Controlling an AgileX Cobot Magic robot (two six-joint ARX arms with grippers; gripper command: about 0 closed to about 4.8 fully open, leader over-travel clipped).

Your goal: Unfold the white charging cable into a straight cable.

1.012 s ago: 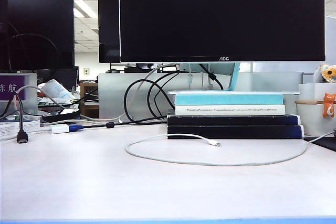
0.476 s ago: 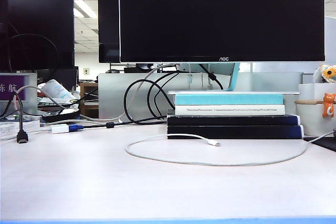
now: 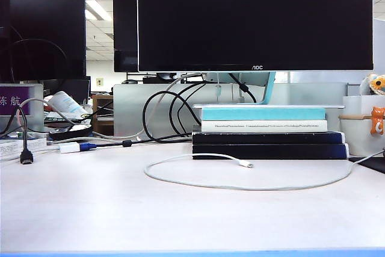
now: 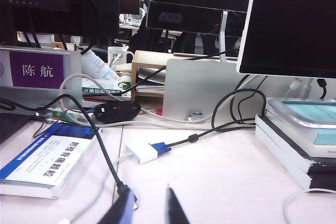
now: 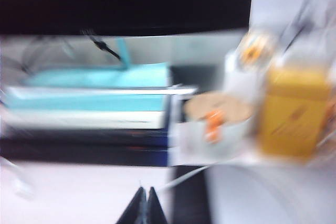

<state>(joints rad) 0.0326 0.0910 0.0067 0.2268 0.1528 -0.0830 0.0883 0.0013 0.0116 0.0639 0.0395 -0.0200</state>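
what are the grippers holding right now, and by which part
Nothing. The left gripper has its jaws apart with only air between them; the right gripper is shut on nothing. The white charging cable lies looped on the desk, untouched.

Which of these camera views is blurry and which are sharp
Right wrist view: heavy motion smear, stacked books streaked, shut right tool just readable. Left wrist view: sharp, left tool slightly parted. Exterior view: crisp, thin glossy white charging cable clear under even light.
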